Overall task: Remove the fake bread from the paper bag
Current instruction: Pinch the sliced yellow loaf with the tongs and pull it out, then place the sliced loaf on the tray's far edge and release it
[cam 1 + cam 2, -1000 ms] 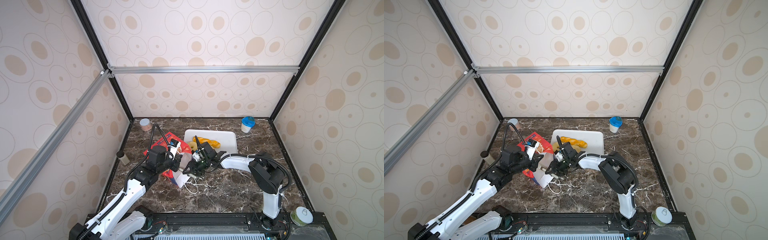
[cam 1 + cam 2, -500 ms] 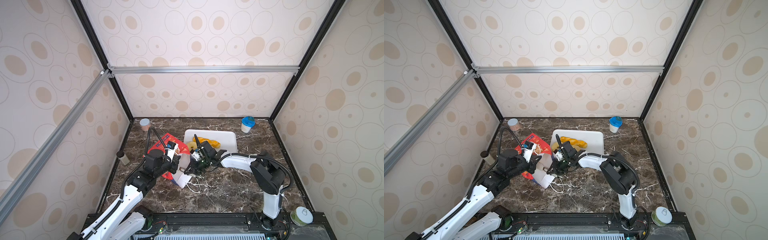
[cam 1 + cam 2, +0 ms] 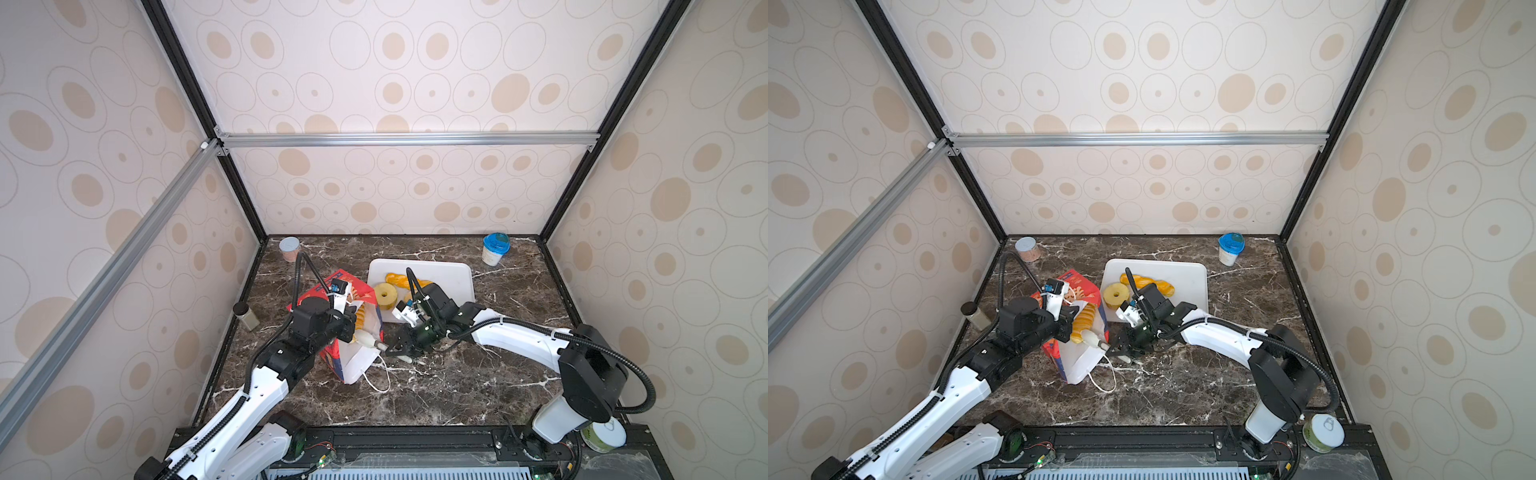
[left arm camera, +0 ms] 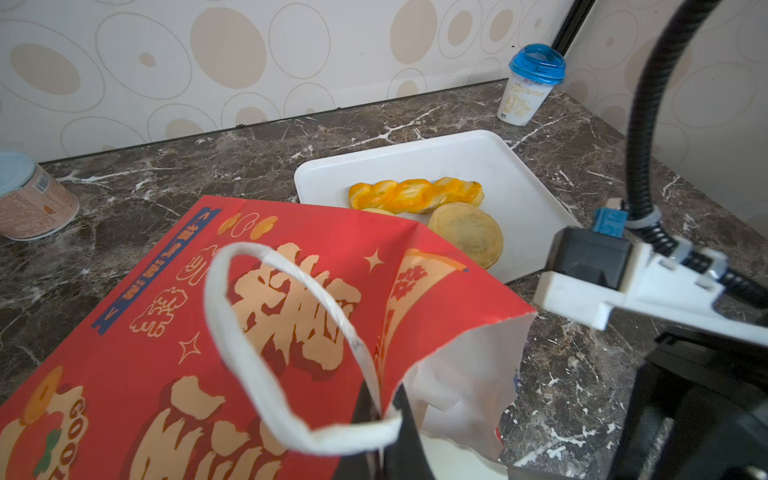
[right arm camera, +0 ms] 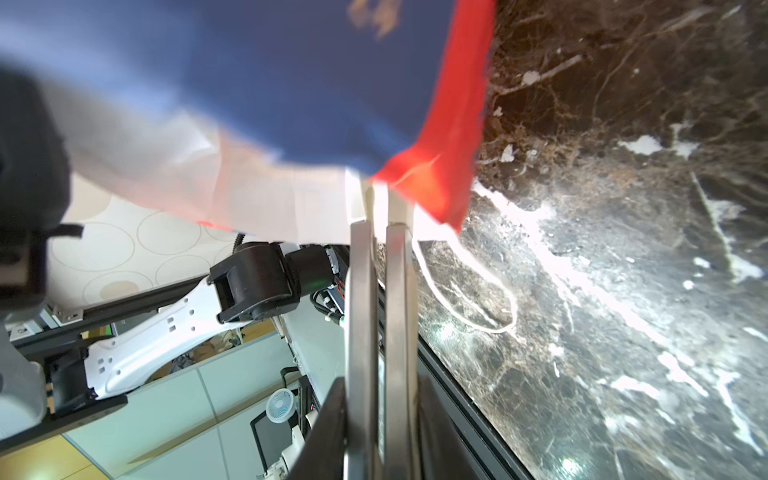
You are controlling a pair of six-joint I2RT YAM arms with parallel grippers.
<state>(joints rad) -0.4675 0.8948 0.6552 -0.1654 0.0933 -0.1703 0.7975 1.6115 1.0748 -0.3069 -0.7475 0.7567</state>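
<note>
Bread (image 3: 1116, 296): braid (image 4: 415, 194), ring (image 3: 384, 295) and flat bun (image 4: 466, 239) are lying on the tray (image 4: 457, 158); a ridged loaf (image 3: 365, 318) is showing in the bag (image 4: 124, 353) mouth. Bag is lying tilted on the table (image 3: 457, 386), just beside the tray. I'm clamping its upper rim with my left gripper (image 4: 382, 415) and holding tongs with my right gripper (image 5: 378, 237).

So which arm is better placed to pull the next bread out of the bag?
Right, probably. The right end effector is shut on the tongs, near the ridged loaf in the mouth. The left end effector pinches the upper rim, propping it open.
</note>
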